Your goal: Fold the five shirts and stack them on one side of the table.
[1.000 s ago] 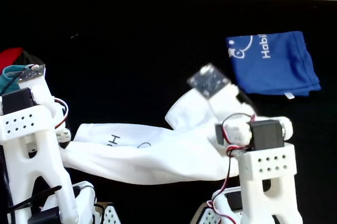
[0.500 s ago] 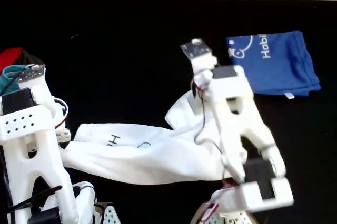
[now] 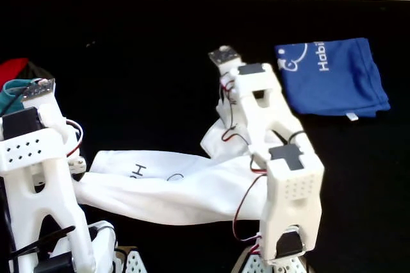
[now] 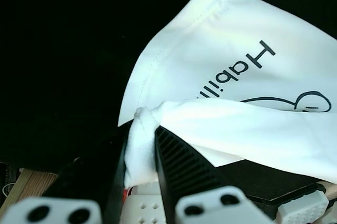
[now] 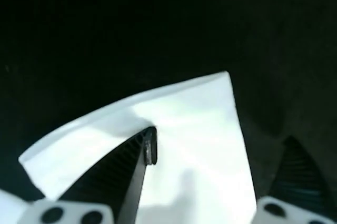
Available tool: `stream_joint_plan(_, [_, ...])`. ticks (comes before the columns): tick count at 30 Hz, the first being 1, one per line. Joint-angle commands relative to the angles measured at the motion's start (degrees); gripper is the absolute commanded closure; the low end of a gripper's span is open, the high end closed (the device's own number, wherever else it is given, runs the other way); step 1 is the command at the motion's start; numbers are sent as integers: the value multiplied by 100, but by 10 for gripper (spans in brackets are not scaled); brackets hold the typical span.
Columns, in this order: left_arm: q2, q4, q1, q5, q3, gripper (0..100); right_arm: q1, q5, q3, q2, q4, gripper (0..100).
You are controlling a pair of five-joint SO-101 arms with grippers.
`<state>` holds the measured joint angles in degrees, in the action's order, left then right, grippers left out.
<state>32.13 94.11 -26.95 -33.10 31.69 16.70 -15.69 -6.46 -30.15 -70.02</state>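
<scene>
White shirt (image 4: 237,103) edge clamped in left pincer (image 4: 141,135); right pincer (image 5: 218,148) wide apart over it.

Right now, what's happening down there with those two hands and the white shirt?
Left hand shut on white shirt corner. Right hand open over its far flap. Blue shirt folded, apart at far right.

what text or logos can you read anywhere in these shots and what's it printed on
blue shirt: white lettering beside a drawn round logo, cut off at the fold; no whole word reads.
white shirt: black lettering beside a drawn outline logo, its end hidden under a fold of the cloth; no whole word reads.
No numbers, labels or signs are legible.
</scene>
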Motion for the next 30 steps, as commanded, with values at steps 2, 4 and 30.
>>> stream_joint_plan(2, [136, -62, 13, -18, -13, 992, 171, 26, -426, -277, -40, 829])
stream_joint_plan(4, [136, -62, 13, -18, -4, 992, 171, 35, -576, -426, -40, 912])
stream_joint_plan(30, [127, 431, 119, -9, -3231, 992, -523, 62, -7073, 303, -2457, 994])
